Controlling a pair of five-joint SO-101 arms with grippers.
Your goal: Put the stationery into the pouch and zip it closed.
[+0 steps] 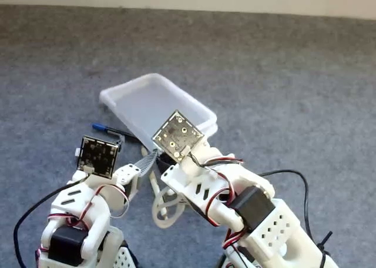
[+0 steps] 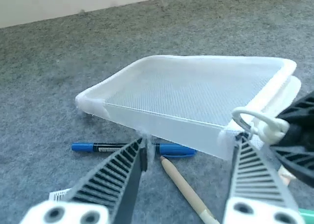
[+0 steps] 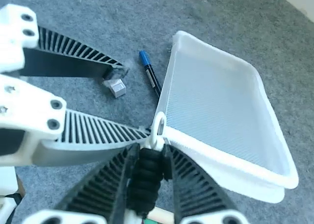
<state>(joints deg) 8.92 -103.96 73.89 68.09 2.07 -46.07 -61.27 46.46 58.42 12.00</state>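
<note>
Right gripper [image 3: 152,148] pinches the pouch [image 1: 154,106] corner at its zip pull [image 3: 158,123]; left gripper [image 2: 191,143] hangs spread over pen [image 2: 98,147] and pencil [image 2: 184,189] beside the pouch; best to centre on the pouch's edge before closing.

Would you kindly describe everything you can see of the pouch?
The pouch is a flat, rectangular, translucent white mesh case with rounded corners and a thicker white rim. It sits tilted, its gripped side raised off the grey carpet, beside a blue pen. The right gripper pinches its white ring-shaped zip pull at one corner between shut fingers.
</note>
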